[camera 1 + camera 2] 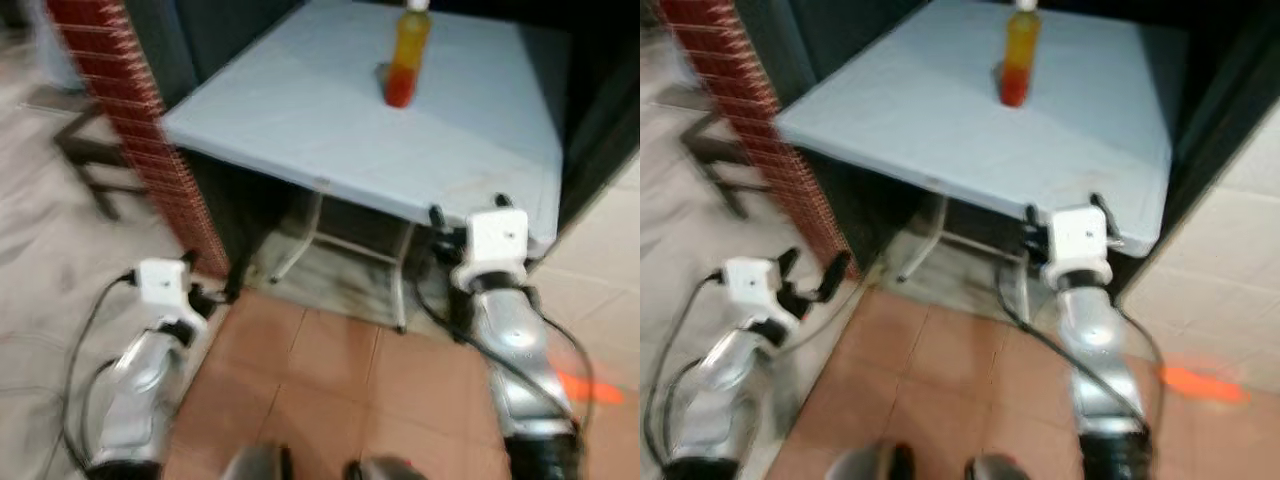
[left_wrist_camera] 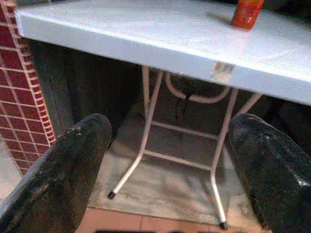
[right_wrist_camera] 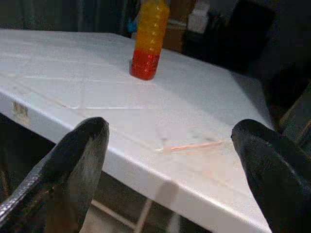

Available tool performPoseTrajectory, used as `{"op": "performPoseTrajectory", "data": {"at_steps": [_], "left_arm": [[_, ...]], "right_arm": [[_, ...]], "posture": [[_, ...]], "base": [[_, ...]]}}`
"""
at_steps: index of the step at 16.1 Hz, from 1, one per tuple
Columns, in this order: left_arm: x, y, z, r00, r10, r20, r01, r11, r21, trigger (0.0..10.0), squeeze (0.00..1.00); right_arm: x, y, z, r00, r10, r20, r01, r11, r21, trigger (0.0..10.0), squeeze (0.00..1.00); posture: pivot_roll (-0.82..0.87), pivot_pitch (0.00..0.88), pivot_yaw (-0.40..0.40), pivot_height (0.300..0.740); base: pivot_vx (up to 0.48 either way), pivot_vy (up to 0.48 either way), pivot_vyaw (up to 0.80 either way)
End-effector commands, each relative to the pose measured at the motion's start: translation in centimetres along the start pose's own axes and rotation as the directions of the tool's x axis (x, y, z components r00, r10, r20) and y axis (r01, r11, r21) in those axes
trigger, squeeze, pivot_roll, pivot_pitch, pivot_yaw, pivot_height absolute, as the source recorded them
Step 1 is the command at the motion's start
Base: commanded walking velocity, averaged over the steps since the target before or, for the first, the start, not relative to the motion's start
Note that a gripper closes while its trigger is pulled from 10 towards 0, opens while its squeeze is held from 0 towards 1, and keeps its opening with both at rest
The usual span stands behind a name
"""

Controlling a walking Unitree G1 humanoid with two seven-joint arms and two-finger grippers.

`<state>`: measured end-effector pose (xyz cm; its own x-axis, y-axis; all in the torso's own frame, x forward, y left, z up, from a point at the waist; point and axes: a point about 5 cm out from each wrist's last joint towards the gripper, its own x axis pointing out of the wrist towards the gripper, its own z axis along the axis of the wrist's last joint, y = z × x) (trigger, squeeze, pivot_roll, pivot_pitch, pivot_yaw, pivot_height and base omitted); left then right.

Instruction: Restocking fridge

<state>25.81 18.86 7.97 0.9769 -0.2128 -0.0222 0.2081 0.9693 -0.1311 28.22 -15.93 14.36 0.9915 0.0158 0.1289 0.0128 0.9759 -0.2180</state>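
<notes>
One bottle [image 1: 409,55], one white table [image 1: 300,120], one chair [image 1: 92,150], two pincers.

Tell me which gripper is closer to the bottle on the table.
The right gripper, raised at the table's near edge. The left gripper hangs lower, beside the brick pillar; the bottle stands farther back.

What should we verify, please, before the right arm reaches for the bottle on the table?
1. Bottle upright on the white table: ok.
2. Right gripper open: ok, fingers spread wide.
3. Right gripper at the bottle: not ok, it sits at the table's near edge, well short.
4. Table surface between gripper and bottle free of objects: ok.
5. Left gripper out of the way: ok, low beside the brick pillar, open.
6. Bottle cap sealed: cannot tell.
</notes>
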Motion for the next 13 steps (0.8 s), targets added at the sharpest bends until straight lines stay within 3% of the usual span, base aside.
{"op": "performPoseTrajectory", "data": {"at_steps": [1,5,8,10,13], "left_arm": [[0.46,-0.48,0.41,1.0,-0.015,0.015,0.015,1.0,0.011,10.0,0.0],[1.04,-0.15,0.89,1.0,0.002,0.03,-0.002,1.0,0.015,10.0,0.0],[1.24,-0.17,1.03,0.999,0.005,0.034,-0.005,1.0,0.009,10.0,0.0],[1.36,-0.16,1.03,0.999,0.013,0.033,-0.013,1.0,0.003,10.0,0.0],[1.43,-0.07,1.05,0.999,0.023,0.03,-0.023,1.0,0.003,10.0,0.0]], "right_arm": [[-0.05,-0.75,-0.07,1.0,-0.016,0.003,0.016,1.0,-0.001,10.0,0.0],[0.18,-0.7,0.34,0.999,-0.011,0.036,0.012,1.0,-0.02,10.0,0.0],[0.51,-0.98,0.29,0.998,-0.034,0.058,0.034,0.999,-0.007,10.0,0.0],[0.55,-0.54,0.66,0.997,0.019,0.076,-0.021,1.0,0.018,10.0,0.0],[0.57,-0.24,0.79,0.995,0.034,0.094,-0.034,0.999,-0.011,10.0,0.0]], "posture": [[-0.05,0.099,0.058,0.74],[-0.05,0.089,0.061,0.74],[-0.05,0.087,0.062,0.74],[-0.04,0.087,0.062,0.74],[-0.04,0.084,0.064,0.74]], "base": [[0.401,0.0,-0.8],[0.43,0.0,0.0],[0.364,0.31,0.0],[0.277,0.39,0.0],[0.0,0.475,0.0]]}}
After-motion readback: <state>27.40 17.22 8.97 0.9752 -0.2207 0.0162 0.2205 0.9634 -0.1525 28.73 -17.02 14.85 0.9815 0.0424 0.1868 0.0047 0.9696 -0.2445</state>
